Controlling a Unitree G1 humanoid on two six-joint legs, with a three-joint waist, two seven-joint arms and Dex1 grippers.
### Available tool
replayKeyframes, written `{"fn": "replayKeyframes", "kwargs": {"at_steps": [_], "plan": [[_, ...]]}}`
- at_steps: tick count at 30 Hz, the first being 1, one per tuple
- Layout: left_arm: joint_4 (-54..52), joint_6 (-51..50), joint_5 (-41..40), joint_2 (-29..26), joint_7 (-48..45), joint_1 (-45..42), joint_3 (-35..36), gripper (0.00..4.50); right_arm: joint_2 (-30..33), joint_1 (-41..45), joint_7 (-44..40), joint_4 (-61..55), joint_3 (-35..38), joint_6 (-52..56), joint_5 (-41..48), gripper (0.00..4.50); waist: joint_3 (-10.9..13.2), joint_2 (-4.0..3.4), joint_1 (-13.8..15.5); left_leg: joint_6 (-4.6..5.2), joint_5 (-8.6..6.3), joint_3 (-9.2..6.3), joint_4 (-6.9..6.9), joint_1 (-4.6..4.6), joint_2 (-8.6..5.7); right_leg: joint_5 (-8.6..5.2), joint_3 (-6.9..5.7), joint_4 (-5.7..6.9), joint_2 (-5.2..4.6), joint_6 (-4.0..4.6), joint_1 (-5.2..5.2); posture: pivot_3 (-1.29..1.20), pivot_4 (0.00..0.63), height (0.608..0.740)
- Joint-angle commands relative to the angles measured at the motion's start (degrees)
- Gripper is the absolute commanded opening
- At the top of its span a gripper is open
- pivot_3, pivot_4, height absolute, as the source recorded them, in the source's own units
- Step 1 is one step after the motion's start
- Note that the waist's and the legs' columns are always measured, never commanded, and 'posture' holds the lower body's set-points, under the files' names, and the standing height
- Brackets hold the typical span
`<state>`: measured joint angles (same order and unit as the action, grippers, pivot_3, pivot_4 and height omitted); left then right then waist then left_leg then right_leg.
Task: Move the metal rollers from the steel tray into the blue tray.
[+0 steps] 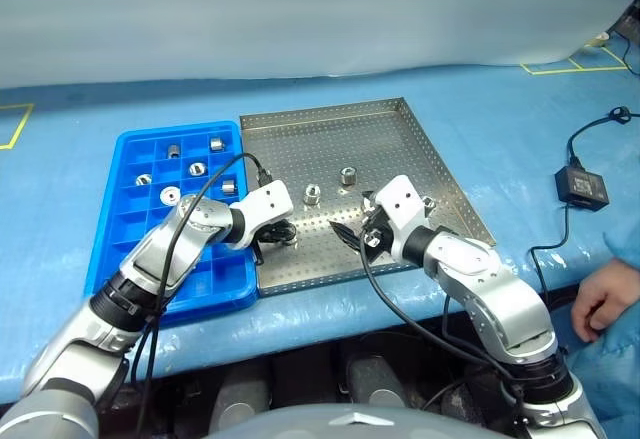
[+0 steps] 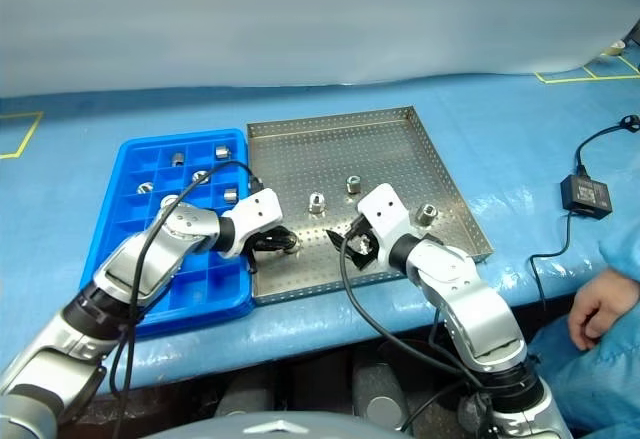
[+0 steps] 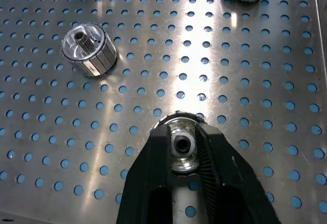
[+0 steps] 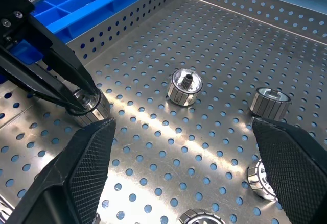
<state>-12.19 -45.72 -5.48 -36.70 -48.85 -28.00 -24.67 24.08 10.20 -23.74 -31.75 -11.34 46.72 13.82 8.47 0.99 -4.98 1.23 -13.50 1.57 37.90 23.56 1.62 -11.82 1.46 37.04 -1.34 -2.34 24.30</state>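
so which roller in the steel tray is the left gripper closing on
The roller nearest the blue tray, between the left gripper's fingers; the other rollers stand free.

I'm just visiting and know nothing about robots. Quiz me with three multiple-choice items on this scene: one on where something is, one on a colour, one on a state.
1. Where does the roller between the left gripper's fingers sit?
A. on the steel tray
B. in the blue tray
C. on the blue cloth

2. What colour is the compartment tray?
A. red
B. blue
C. green

3. How are the right gripper's fingers?
A. shut on a roller
B. shut on nothing
C. wide open

Answers: 1 A, the left gripper closes around a roller resting on the steel tray. 2 B, the blue tray is bright blue. 3 C, the right gripper fingers stand far apart over the tray.
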Motion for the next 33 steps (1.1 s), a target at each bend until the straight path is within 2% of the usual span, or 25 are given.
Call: {"fn": "replayKeyframes", "kwargs": {"at_steps": [1, 9, 13, 28, 33], "plan": [[0.16, -0.89, 0.25, -0.60, -0.15, 1.40, 0.17, 0.84, -0.34, 1.15, -0.34, -0.34, -0.12, -1.17, -0.06, 4.50, 0.00, 0.00, -0.02, 0.00, 0.00, 0.00, 0.00, 0.00, 0.00, 0.00, 0.00, 0.00, 0.00, 0.00, 0.00, -0.14, 0.150, 0.740], [-0.19, -1.55, -0.20, 0.09, 0.80, 1.89, 2.18, 0.84, -0.70, 1.04, -0.16, 0.04, -0.34, -1.48, -0.08, 4.50, 0.00, 0.00, 0.12, 0.00, 0.00, 0.01, 0.02, 0.01, 0.00, 0.00, 0.01, 0.01, 0.00, 0.00, 0.00, -0.14, 0.150, 0.740], [-0.64, -1.69, -1.23, 1.31, 1.00, 2.48, 3.26, 0.06, -0.89, 0.84, -0.07, -0.04, -0.51, -1.43, -0.09, 4.50, 0.00, 0.00, 0.15, 0.00, 0.00, 0.01, 0.02, 0.01, 0.00, 0.01, 0.01, 0.01, -0.01, -0.01, 0.00, -0.14, 0.150, 0.740], [-1.57, -2.97, -6.43, 3.99, 2.87, 2.42, 10.04, 0.06, -0.98, 0.68, 0.30, 0.10, -0.41, -1.42, -0.14, 4.50, 0.02, 0.03, 0.30, 0.00, 0.00, 0.00, 0.04, 0.13, -0.01, 0.03, 0.01, 0.00, -0.03, -0.05, 0.09, -0.15, 0.150, 0.740], [-0.64, -0.59, -5.60, 3.79, 4.46, 2.62, 10.55, 0.06, -1.11, 0.66, 0.27, 0.23, -0.56, -1.42, -0.20, 4.50, 0.02, 0.03, 0.27, 0.00, 0.00, 0.00, 0.04, 0.13, -0.02, 0.04, 0.02, 0.00, -0.02, -0.06, 0.09, -0.15, 0.150, 0.740]]}}
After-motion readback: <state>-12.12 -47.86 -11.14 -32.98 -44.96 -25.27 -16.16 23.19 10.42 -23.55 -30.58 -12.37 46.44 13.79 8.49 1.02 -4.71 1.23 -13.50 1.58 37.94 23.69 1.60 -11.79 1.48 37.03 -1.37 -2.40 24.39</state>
